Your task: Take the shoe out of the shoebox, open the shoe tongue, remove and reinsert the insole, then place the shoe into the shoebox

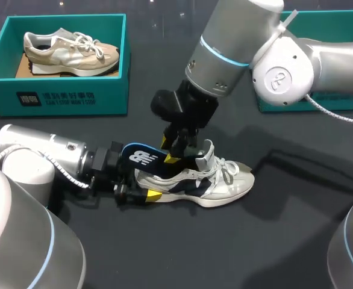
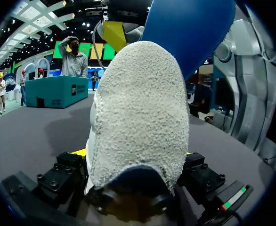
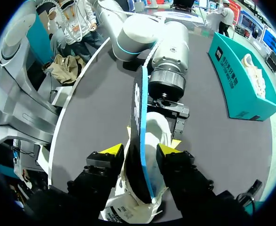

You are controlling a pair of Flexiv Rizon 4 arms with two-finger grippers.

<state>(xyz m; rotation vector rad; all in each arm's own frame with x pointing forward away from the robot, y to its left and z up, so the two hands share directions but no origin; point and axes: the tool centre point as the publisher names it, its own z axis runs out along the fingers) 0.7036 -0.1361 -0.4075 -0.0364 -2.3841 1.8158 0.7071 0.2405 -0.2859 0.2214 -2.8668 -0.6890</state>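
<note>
A white and navy shoe lies on its sole at the middle of the dark table. My left gripper comes in low from the left, shut on the shoe's heel, which fills the space between its fingers. A blue insole sticks up and back out of the shoe's opening. My right gripper hangs over that opening from above. In the right wrist view the insole stands edge-on between the right gripper's open fingers, with a gap on each side.
A teal shoebox at the back left holds a beige shoe. A second teal box stands at the back right behind my right arm. Bare dark table lies in front of and to the right of the shoe.
</note>
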